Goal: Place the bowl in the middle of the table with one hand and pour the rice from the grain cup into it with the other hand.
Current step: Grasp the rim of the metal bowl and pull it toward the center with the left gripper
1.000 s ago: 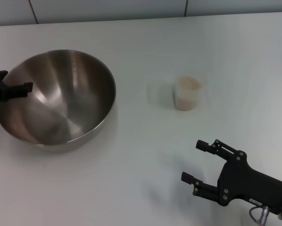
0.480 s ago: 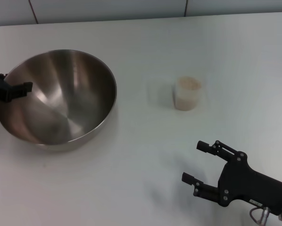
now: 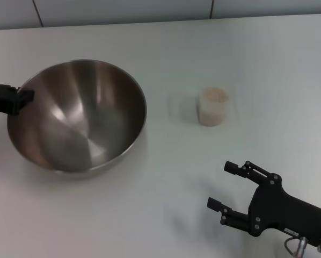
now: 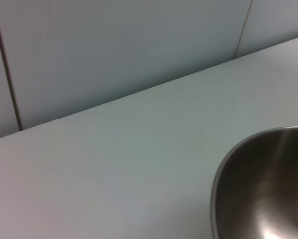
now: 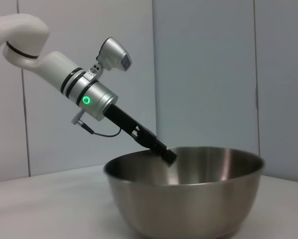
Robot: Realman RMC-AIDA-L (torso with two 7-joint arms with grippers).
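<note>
Bowl [image 3: 77, 115] sits left of centre on the white tabletop [image 3: 166, 48], its left rim between the closing fingers of the left pincer [image 3: 22, 98]. Grain cup [image 3: 213, 106], filled with rice [image 3: 214, 95], stands upright well right of the bowl, untouched. Right pincer [image 3: 224, 185] hovers near the front right edge, fingers spread, holding nothing.

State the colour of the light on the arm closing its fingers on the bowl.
Green, a ring light on the left arm; clearest in the right wrist view.

Open table [image 3: 166, 183] between bowl [image 3: 80, 115], grain cup [image 3: 213, 106].
</note>
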